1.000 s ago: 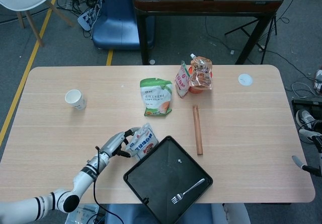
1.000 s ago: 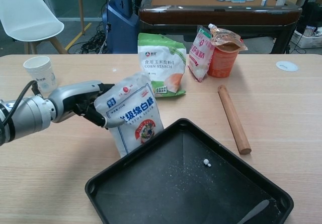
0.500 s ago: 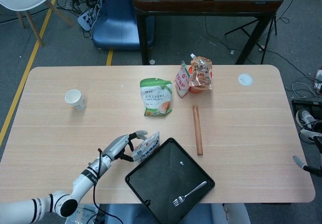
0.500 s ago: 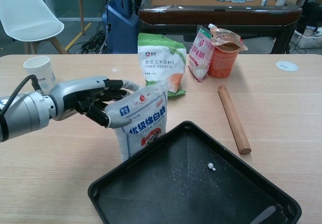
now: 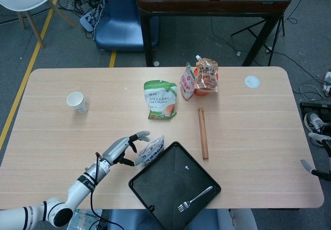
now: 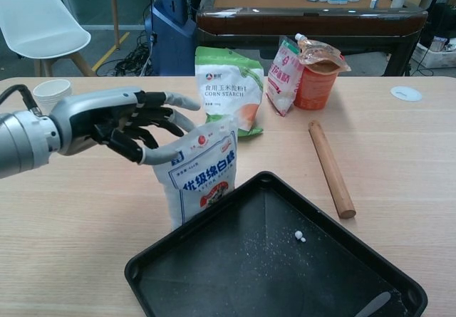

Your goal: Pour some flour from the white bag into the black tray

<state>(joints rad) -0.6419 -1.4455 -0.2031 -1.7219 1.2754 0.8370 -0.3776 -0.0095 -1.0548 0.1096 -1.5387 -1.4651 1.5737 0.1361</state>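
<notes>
The white flour bag point(image 5: 151, 150) point(image 6: 200, 171) stands upright on the table, against the far-left edge of the black tray point(image 5: 170, 181) point(image 6: 285, 274). My left hand point(image 5: 121, 148) point(image 6: 117, 121) hovers at the bag's upper left with its fingers spread apart. The thumb lies close to the bag's top corner and nothing is in the grip. A light dusting and a small white lump point(image 6: 299, 238) lie on the tray floor. A fork point(image 5: 195, 198) rests in the tray's near-right part. My right hand shows at the right edge of the head view.
A green corn starch bag point(image 5: 160, 100) point(image 6: 228, 89) lies behind the flour bag. Orange and red pouches point(image 5: 206, 76) point(image 6: 310, 71) stand further back. A wooden rolling pin point(image 5: 202, 133) point(image 6: 330, 167) lies right of the tray. A paper cup point(image 5: 76, 101) point(image 6: 51, 92) stands far left.
My left hand has let go of the flour bag, spread its fingers and risen up and to the left. The bag went from tilted in my grip to standing by the tray.
</notes>
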